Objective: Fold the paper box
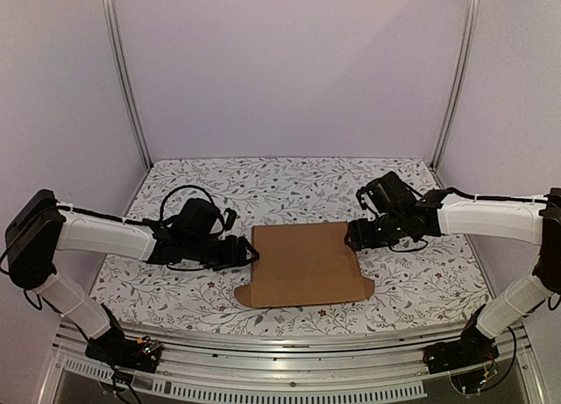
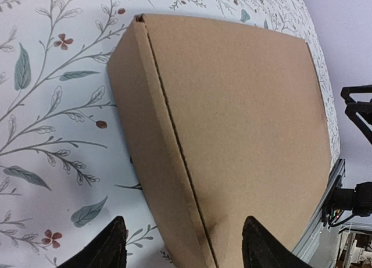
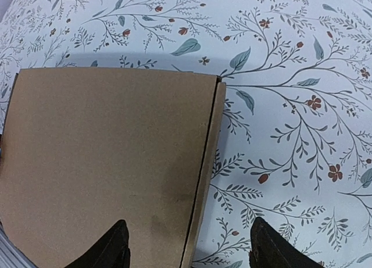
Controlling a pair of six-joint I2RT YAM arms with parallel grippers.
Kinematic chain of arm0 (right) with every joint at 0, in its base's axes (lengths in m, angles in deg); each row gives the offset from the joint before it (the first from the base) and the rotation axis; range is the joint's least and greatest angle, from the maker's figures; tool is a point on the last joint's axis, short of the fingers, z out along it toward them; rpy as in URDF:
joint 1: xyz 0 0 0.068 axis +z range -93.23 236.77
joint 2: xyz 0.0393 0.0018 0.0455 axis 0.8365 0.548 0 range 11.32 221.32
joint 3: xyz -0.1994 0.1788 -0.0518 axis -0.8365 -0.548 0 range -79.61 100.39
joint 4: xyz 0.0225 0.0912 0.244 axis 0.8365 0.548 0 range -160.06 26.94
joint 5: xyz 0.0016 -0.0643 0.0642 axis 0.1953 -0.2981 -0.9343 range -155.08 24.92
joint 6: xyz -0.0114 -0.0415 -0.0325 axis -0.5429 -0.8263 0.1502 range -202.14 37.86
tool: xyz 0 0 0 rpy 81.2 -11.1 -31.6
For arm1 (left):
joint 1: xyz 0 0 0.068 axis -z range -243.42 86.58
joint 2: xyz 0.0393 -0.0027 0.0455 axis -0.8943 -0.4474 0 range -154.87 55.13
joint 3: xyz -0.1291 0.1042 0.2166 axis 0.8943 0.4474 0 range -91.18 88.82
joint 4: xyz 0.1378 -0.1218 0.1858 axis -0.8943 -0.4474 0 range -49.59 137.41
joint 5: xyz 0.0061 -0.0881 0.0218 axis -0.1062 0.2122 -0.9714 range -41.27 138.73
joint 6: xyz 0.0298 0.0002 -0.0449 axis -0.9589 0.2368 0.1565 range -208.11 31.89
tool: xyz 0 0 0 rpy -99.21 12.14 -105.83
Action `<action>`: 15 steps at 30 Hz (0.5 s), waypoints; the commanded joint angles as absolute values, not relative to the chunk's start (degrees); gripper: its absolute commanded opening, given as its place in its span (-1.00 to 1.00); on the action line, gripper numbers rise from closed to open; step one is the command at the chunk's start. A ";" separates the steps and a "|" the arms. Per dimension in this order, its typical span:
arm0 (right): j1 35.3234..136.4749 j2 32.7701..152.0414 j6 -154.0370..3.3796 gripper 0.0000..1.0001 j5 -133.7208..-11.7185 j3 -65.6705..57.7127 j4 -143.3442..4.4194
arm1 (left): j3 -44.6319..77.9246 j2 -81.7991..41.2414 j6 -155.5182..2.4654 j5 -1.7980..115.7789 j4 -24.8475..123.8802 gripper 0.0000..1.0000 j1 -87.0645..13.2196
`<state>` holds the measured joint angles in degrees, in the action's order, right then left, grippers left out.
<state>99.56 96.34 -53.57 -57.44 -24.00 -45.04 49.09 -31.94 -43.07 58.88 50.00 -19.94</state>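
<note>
The paper box [image 1: 302, 264] is plain brown cardboard, lying closed and flat in the middle of the floral table. My left gripper [image 1: 248, 253] is open at the box's left edge; in the left wrist view its fingertips [image 2: 110, 245] straddle the left side wall and lid seam of the box [image 2: 232, 117]. My right gripper [image 1: 352, 237] is open at the box's right edge; in the right wrist view its fingertips [image 3: 270, 247] straddle the right side wall of the box [image 3: 104, 163]. Neither holds anything.
The floral table cover [image 1: 289, 180] spreads all round the box. Metal frame posts [image 1: 123, 71] stand at the back corners with pale walls behind. An aluminium rail [image 1: 289, 347] runs along the near edge by the arm bases.
</note>
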 commanded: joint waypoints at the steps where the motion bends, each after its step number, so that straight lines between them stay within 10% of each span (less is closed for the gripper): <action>1: 95.27 98.84 -50.75 0.34 -69.73 -26.80 -51.51 | 47.68 -33.94 -42.65 60.97 51.76 0.32 -21.82; 15: 88.02 105.60 -44.75 -0.08 -78.96 -32.46 -64.14 | 47.71 -37.75 -42.21 62.63 53.20 0.32 -22.63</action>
<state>89.83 103.27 -47.31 -75.58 -30.01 -59.27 48.37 -36.35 -42.39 61.85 52.52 -21.75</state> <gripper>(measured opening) 0.498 0.662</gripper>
